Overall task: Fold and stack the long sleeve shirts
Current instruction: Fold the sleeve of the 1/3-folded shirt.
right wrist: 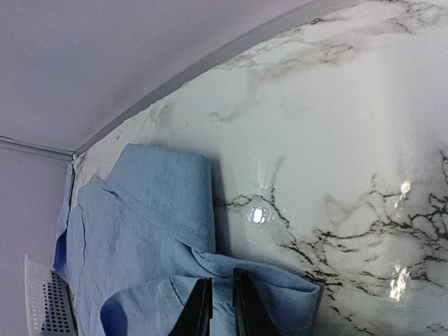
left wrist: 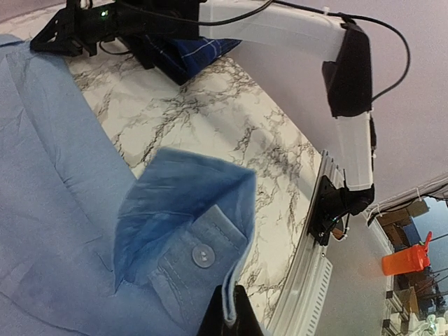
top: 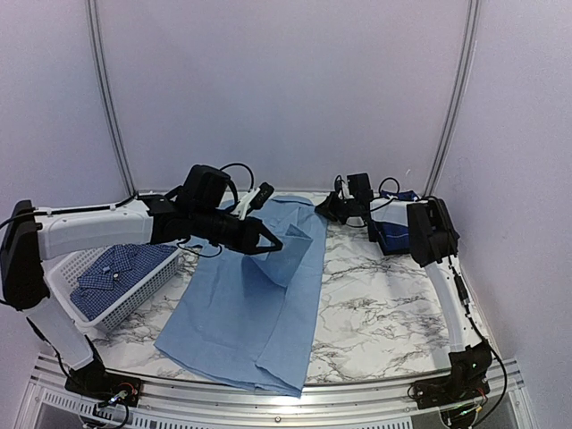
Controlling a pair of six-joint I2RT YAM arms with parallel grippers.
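Shirt cuff pinched in left claw.

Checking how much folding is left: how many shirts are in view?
3. The light blue shirt lies across the table, the checked shirt sits in the white basket at left, the navy plaid shirt lies far right. Others may be hidden underneath.

Left arm: white tubular links, black joint housings, looped black cable over the wrist.
Right arm: same build, with white links, a black elbow block and a thin black cable along the link.
Left base, right base: black brackets with red and pale wiring.
Left fingers, right fingers: black, narrow, tapered.
Green lamp: lit, on the right wrist unit.
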